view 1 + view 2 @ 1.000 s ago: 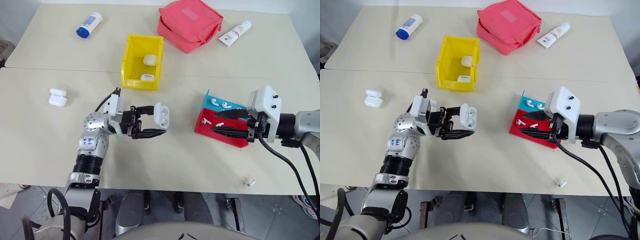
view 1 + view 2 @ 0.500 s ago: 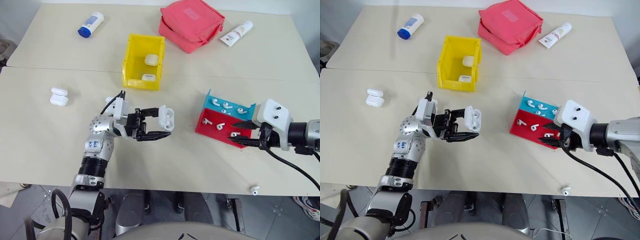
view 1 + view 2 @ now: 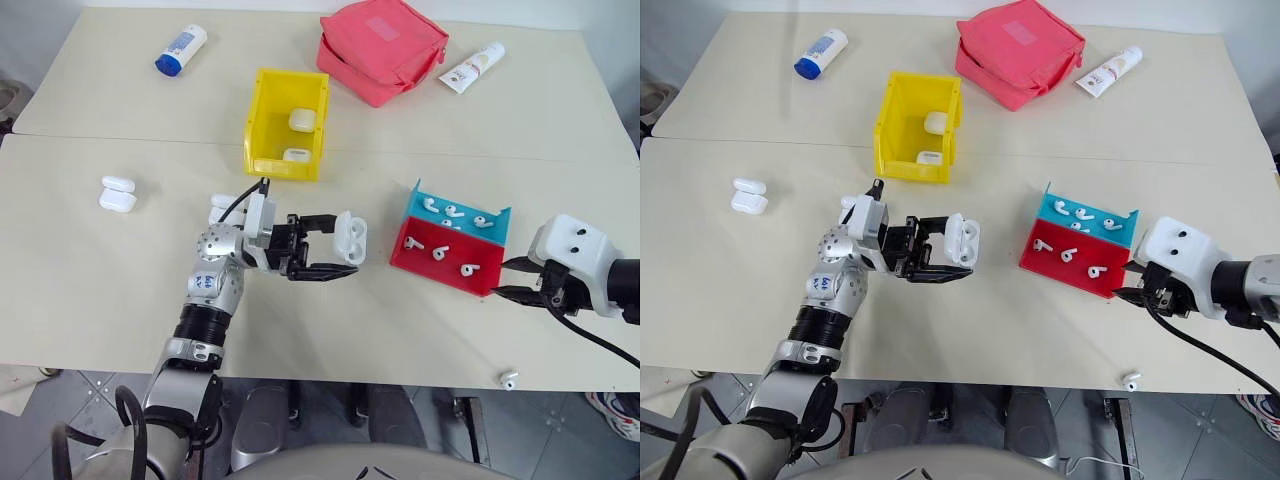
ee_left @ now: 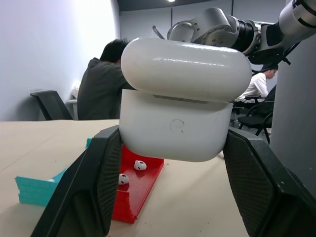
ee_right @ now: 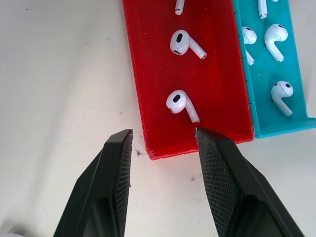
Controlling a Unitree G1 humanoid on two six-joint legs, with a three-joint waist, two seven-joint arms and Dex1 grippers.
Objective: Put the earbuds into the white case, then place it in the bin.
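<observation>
Left tool (image 3: 332,254): pinching the white case (image 3: 350,238), lid ajar, held above the tabletop (image 3: 90,280). Right tool (image 5: 165,143): spread, empty, poised just off the near corner of the red tray (image 5: 212,74), where the earbuds (image 5: 181,103) lie. The bin (image 3: 262,125) sits beyond the left tool.

Risks: a glossy earbud slipping from the fingertips; the case twisting in its pinch; a stray earbud (image 3: 508,379) near the tabletop edge possibly rolling off.

Writing: none legible; bottle (image 3: 180,49) and tube (image 3: 470,66) labels are too small to read.

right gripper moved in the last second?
Yes. The right gripper was over the red tray; now it sits open off the tray's right edge, nearer the table's front.
</observation>
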